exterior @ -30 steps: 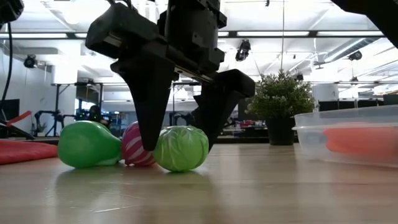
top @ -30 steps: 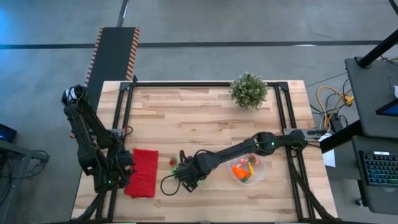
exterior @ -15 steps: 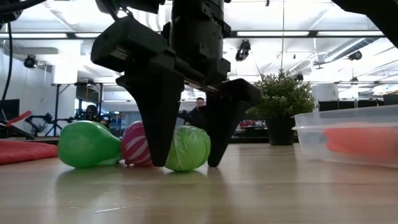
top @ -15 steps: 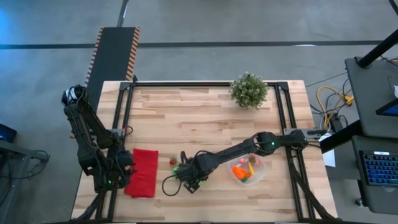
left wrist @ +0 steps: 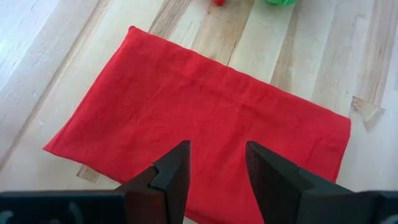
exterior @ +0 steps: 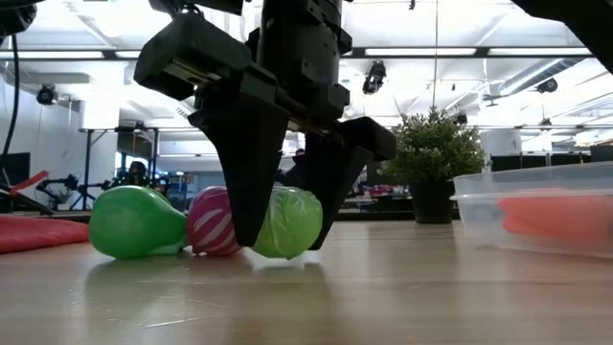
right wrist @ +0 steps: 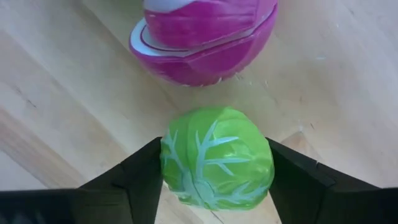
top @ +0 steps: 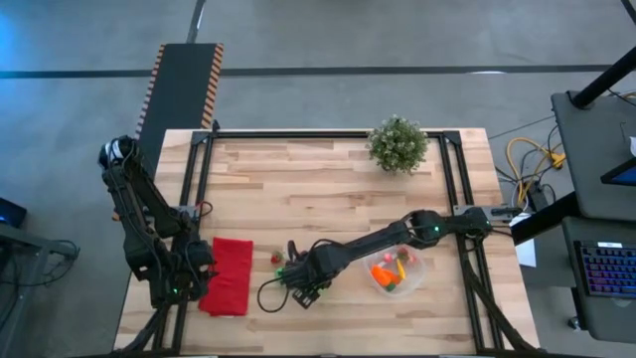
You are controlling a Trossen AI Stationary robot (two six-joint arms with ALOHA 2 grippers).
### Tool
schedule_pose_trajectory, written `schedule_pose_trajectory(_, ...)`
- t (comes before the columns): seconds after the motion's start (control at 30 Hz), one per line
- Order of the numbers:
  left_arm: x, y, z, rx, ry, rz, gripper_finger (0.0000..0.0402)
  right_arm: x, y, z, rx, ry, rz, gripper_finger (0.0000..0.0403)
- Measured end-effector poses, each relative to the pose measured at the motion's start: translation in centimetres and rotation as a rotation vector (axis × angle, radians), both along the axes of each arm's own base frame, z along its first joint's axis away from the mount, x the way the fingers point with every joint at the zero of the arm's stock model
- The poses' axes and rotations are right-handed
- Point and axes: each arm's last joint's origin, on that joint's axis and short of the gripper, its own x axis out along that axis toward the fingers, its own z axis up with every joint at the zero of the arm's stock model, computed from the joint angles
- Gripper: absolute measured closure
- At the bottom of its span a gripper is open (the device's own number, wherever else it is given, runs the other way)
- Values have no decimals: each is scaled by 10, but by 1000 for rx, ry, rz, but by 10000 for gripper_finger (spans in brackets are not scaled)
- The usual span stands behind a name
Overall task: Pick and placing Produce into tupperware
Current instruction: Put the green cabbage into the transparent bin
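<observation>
A toy green cabbage [right wrist: 217, 158], one piece of the produce bound for the tupperware [top: 397, 270], sits pinched between the two fingers of the right gripper [exterior: 281, 230], which has reached down to the wooden table [top: 328, 189] and closed on it; in the right wrist view both dark fingers press its sides, and in the low view the cabbage looks just barely clear of, or still resting on, the boards. Just beyond the fingertips lies a pink-purple onion half [right wrist: 205, 37], with a green pear-shaped piece [exterior: 137, 222] next to it on the far side from the gripper. The step in hand appears to be the pick itself, with the grasp made and the lift about to follow. The next move likely calls for a straight rise clear of the onion, then a carry back along the arm's own reach to the clear container, which already holds an orange carrot [top: 383, 273] and other pieces, and a release above its rim. The left gripper [left wrist: 214, 177] waits with fingers slightly parted, holding nothing, over a red cloth [left wrist: 199, 118].
</observation>
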Motion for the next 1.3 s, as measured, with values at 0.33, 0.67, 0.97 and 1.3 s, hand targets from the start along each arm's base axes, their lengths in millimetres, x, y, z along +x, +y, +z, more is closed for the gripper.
schedule_pose_trajectory(0.33, 0, 0, 0, 1, 0, 0, 262, -10, -4, 23, 18, 38, 1, 146)
schedule_pose_trajectory(0.67, 0, 0, 0, 2, -5, 1, 262, -58, -17, 92, -142, 172, -73, 161)
schedule_pose_trajectory(0.97, 1, 0, 0, 1, -29, 6, 262, -95, -22, 117, -158, 190, -203, 149)
schedule_pose_trajectory(1.3, 1, -1, 1, -8, -32, 6, 262, -161, -31, 91, -185, 289, -381, 151)
